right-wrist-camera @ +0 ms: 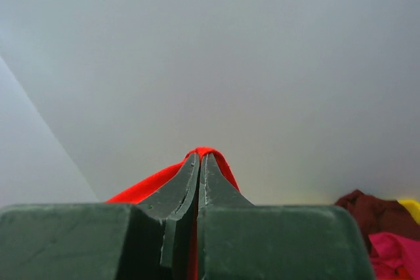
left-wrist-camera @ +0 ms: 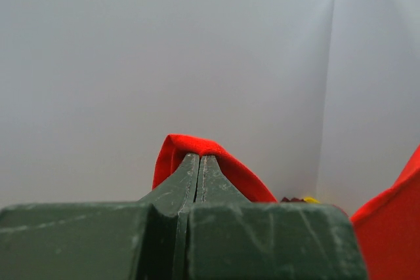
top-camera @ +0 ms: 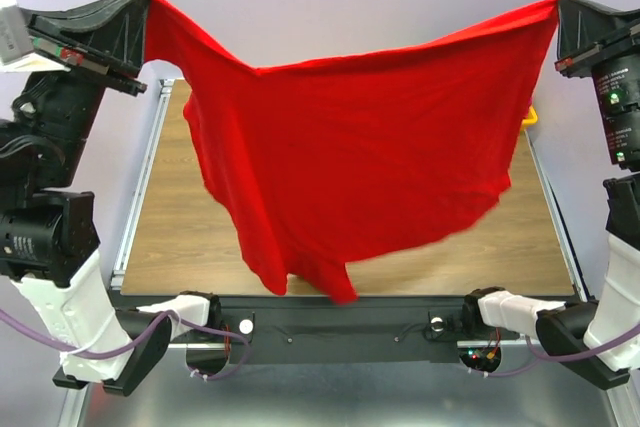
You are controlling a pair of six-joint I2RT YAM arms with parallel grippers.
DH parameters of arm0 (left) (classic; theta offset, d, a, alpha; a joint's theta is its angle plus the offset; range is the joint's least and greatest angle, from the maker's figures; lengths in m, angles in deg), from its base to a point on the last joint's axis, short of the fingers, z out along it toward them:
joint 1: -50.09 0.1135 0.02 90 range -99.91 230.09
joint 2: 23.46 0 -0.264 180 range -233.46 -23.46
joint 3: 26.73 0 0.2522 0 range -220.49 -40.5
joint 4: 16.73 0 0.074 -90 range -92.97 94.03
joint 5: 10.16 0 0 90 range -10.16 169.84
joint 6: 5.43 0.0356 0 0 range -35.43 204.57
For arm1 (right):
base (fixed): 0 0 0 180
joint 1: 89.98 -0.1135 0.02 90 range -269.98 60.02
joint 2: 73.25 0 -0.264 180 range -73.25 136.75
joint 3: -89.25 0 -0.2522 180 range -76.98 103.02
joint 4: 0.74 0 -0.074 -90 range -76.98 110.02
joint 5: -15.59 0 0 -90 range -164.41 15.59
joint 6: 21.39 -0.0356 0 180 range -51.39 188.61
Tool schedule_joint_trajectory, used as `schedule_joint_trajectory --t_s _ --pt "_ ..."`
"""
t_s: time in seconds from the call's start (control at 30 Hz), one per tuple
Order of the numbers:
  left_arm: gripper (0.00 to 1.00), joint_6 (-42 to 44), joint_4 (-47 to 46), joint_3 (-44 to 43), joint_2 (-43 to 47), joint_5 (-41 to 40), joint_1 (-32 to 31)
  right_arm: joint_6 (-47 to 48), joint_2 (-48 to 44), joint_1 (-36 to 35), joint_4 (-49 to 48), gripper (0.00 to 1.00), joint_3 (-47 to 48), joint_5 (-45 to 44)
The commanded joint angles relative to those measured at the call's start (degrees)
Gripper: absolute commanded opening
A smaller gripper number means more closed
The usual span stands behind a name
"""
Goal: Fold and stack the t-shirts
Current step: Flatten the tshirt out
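Pale walls back a wooden counter (top-camera: 190, 227), above which the bright red t-shirt (top-camera: 370, 147) hangs spread wide, the left fingers (left-wrist-camera: 189, 178) and right fingers (right-wrist-camera: 187, 178) each clamped on an upper corner, likely to open it flat for laying down and folding.

The red t-shirt (top-camera: 370, 147) is soft matte cloth, zero sheen. The table (top-camera: 170, 237) looks like wood grain, satin-ish, with dull metal rails (top-camera: 143, 187) along it. And the left gripper (left-wrist-camera: 199, 158) is dark matte plastic, pretty scuffed up.
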Motion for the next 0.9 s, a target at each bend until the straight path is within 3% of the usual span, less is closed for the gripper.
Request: schedule_joint_trajectory --t_s 0.0,0.23,0.4,0.43,0.5,0.53,0.57,0.63,0.7,0.77,0.87 --pt "0.00 0.26 -3.06 3.04 -4.22 4.89 0.12 -1.05 0.92 0.09 -0.32 0.00 -3.69 -6.85" --pt "0.00 4.92 1.33 12.18 -15.81 6.67 -0.41 1.15 4.87 0.09 -0.85 0.00 -21.53 -14.41" --pt "0.00 8.96 4.41 6.31 -31.27 -2.01 -4.62 1.85 11.54 0.17 -3.12 0.00 -34.63 -21.62" --pt "0.00 8.88 4.33 4.47 -37.73 -4.30 -5.32 2.20 14.43 0.35 -4.09 0.00 -36.30 -22.24" --pt "0.03 6.61 4.33 -4.22 -44.88 -11.85 -5.42 1.60 17.69 1.40 -7.51 0.00 -38.68 -22.60" --pt "0.17 3.20 4.06 -8.78 -50.14 -18.06 -5.25 1.24 21.36 1.67 -9.70 0.01 -38.69 -22.60" --pt "0.57 1.69 3.89 -10.65 -52.19 -20.91 -5.24 0.63 23.14 2.45 -9.98 0.04 -38.08 -21.99" --pt "0.95 -0.25 3.71 -13.73 -54.66 -23.65 -5.24 0.27 26.75 2.72 -9.99 0.29 -33.88 -19.88" --pt "0.99 -1.75 2.57 -11.22 -52.84 -24.80 -5.51 0.36 28.51 2.72 -9.90 0.65 -31.67 -16.64" --pt "0.99 -2.72 -1.02 -1.51 -46.61 -24.37 -5.60 0.27 27.82 2.81 -9.99 0.77 -30.78 -14.87" --pt "0.99 -5.43 -2.88 11.33 -38.52 -20.78 -5.60 2.03 25.54 2.72 -9.99 0.80 -32.35 -11.63"
